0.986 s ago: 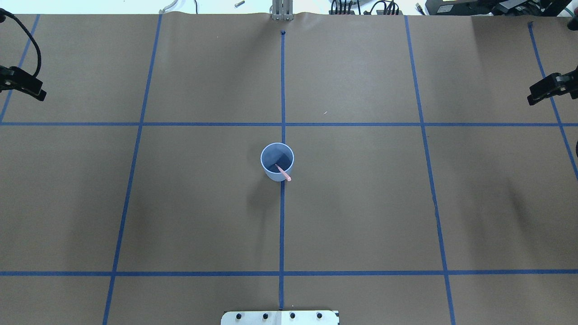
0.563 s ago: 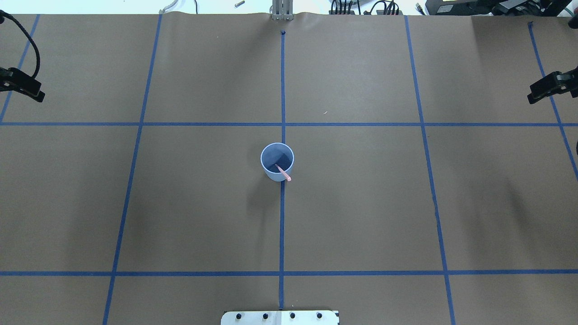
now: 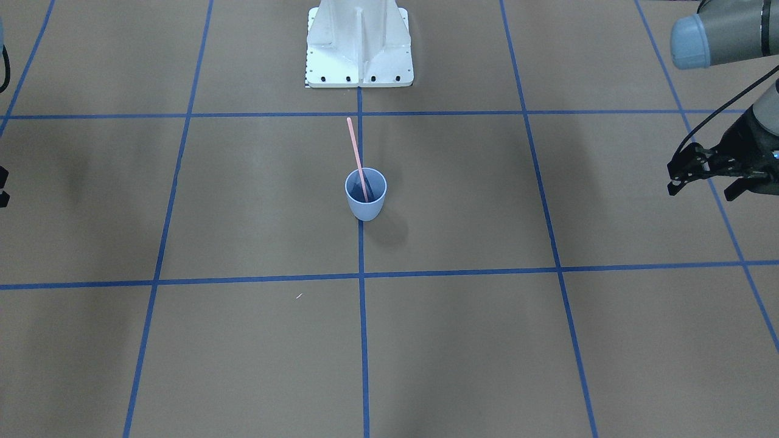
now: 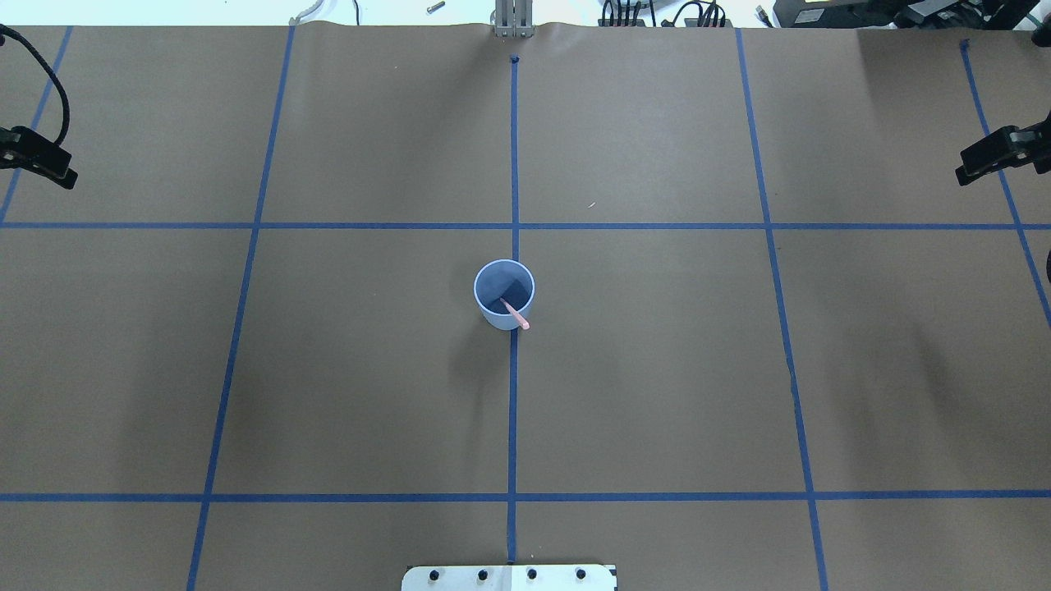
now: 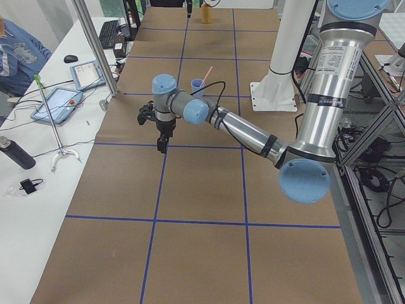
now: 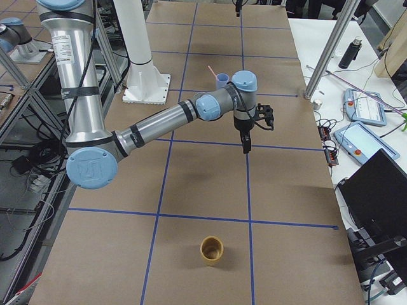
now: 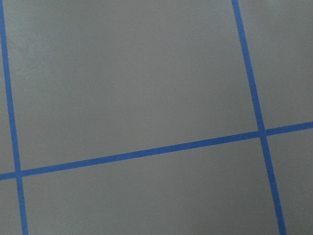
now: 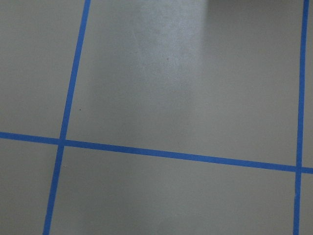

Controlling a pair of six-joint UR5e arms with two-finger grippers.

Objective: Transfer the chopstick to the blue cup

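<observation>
The blue cup (image 4: 503, 294) stands upright at the middle of the table, also in the front view (image 3: 366, 194). One pink chopstick (image 3: 356, 155) stands in it and leans on the rim toward the robot base; its top shows from overhead (image 4: 517, 316). My left gripper (image 4: 66, 174) hangs at the far left edge, far from the cup, and is wide open and empty (image 5: 162, 145). My right gripper (image 4: 967, 172) hangs at the far right edge, and is also wide open and empty (image 6: 245, 146). Both wrist views show only brown paper and blue tape.
A tan cup (image 6: 212, 249) stands near the table's right end (image 5: 205, 12). The robot's base plate (image 3: 359, 67) is on the near side of the blue cup. Side benches with tablets (image 5: 60, 104) and a metal post (image 6: 331, 47) flank the table.
Both grippers have barely moved. The cup and chopstick have not moved.
</observation>
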